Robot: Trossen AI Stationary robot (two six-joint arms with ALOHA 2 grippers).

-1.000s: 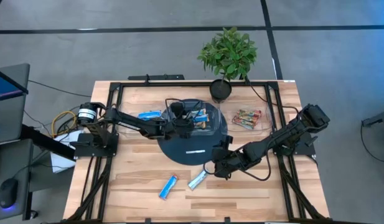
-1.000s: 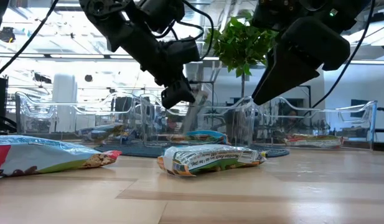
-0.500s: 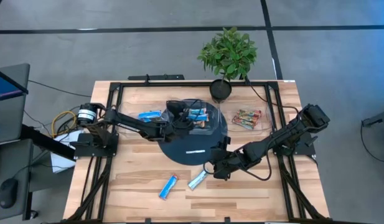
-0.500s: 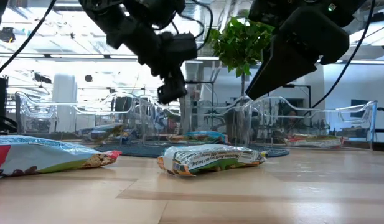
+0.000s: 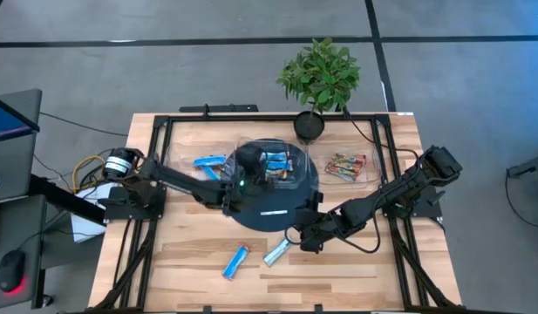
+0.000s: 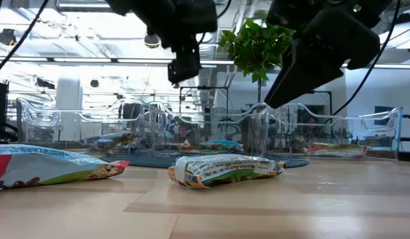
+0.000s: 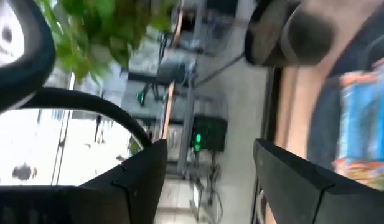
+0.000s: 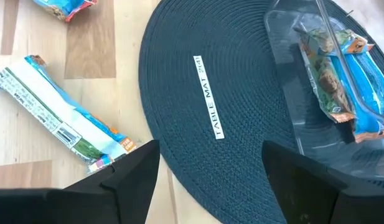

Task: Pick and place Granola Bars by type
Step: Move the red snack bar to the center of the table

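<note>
Judging from above, I see several wrapped granola bars (image 5: 277,162) already binned, two loose bars (image 5: 237,260) left, with both my left gripper (image 5: 231,187) and right gripper (image 5: 296,237) spread apart, empty.

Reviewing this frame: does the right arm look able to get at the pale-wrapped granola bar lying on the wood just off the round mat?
Probably yes. The right gripper hangs open just beside the pale-wrapped granola bar, which lies alone on bare wood off the dark mat. Nothing sits between them, and the left gripper is away over the mat.
</note>
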